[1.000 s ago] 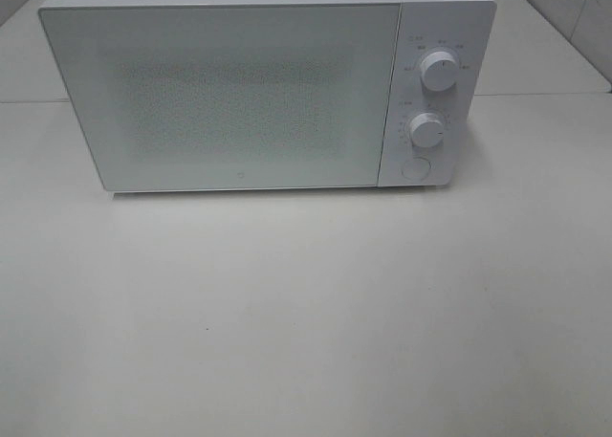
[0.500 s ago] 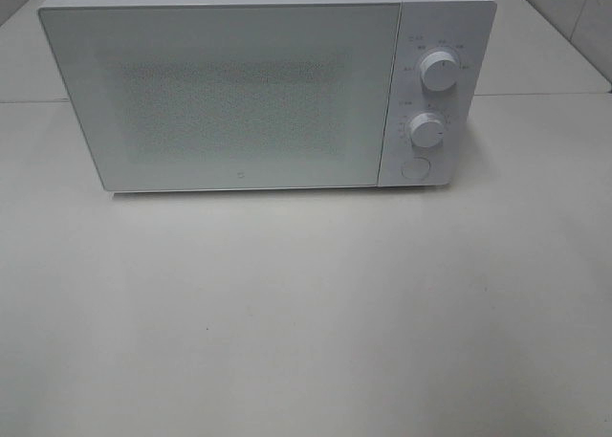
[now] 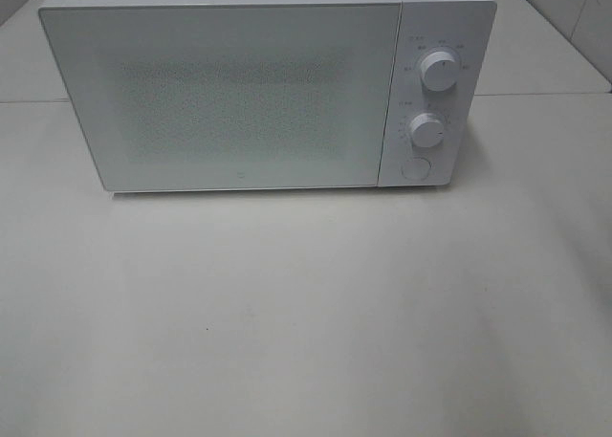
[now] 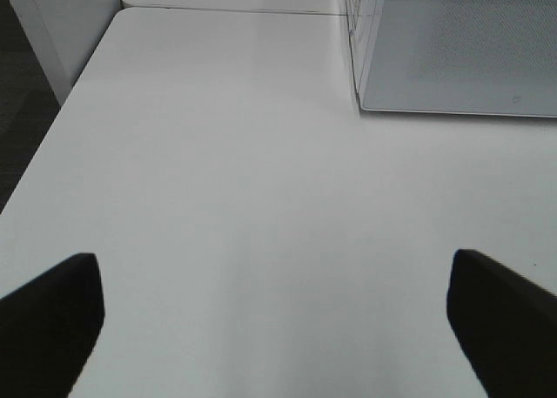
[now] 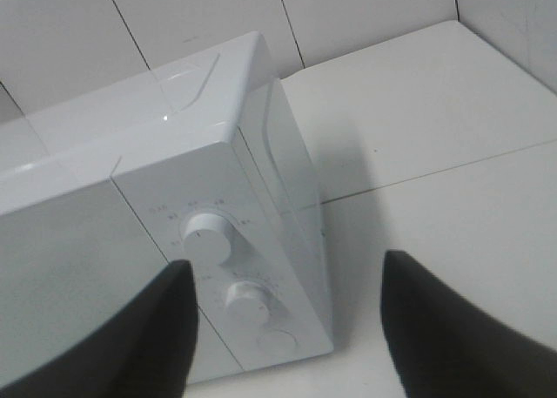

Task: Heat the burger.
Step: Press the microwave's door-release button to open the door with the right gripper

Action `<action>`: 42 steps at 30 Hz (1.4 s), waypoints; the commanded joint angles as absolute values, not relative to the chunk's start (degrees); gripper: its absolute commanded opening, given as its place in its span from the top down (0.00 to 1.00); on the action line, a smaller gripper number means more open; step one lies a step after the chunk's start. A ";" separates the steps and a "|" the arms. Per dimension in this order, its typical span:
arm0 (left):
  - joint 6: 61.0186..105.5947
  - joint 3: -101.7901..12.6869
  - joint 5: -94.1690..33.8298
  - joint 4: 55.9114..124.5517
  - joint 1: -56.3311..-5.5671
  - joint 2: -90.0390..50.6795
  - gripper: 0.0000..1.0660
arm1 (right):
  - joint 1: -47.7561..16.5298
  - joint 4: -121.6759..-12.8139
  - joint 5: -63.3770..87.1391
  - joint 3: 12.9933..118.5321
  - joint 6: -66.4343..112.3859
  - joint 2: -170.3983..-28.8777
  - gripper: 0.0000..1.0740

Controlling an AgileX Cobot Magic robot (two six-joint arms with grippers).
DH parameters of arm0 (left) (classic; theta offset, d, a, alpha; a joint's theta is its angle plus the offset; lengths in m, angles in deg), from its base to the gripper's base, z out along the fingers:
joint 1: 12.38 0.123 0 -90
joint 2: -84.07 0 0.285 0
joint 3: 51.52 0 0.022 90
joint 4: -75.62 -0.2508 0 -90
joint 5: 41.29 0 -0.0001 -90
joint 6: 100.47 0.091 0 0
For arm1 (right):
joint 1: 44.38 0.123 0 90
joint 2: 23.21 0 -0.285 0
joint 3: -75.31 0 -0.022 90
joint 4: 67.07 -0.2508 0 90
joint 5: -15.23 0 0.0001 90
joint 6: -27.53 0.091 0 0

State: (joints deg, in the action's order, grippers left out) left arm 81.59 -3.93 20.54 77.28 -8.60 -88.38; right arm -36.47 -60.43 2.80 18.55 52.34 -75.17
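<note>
Left wrist view: the left claw [image 4: 274, 263] is spread wide. Its two dark fingers [image 4: 52, 320] sit far apart, and only the white table [image 4: 218, 154] shows between them. It holds nothing and hangs above the tabletop without touching it. Ahead of it and off to one side is the lower front corner of a white microwave [image 4: 452, 50], well apart from the fingers.

In the right wrist view the right claw [image 5: 287, 263] is also parted and grips nothing. Its fingers [image 5: 452, 328] frame the control end of the microwave but stay clear of it. Between them are the upper knob [image 5: 209, 232], the lower knob [image 5: 248, 298] and a round button [image 5: 278, 339], stacked in that order down the panel. Behind the microwave rises a tiled wall [image 5: 174, 15].

In the exterior high view neither claw shows. The microwave stands at the 12 o'clock end of the table with its front facing 6 o'clock. Its door [image 3: 229, 93] is closed and runs from the 9 o'clock edge to the control panel at the 3 o'clock end. On that panel the upper knob is at 12 o'clock, the lower knob is in the middle, and the button is at 6 o'clock. The door's dotted window lets nothing inside be made out.

The burger shows in no view, so I cannot tell where it is.
</note>
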 commanded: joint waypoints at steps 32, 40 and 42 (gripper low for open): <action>81.65 -3.81 20.02 77.45 -8.49 -89.12 0.06 | -18.02 -79.28 -31.12 20.56 106.77 -121.01 1.00; 81.65 -3.81 20.02 77.45 -8.49 -89.12 0.06 | -17.45 -82.49 -31.18 26.86 106.71 -131.15 1.00; 81.65 -3.81 20.02 77.45 -8.49 -89.12 0.06 | -17.56 -83.29 -31.18 28.23 106.71 -133.04 1.00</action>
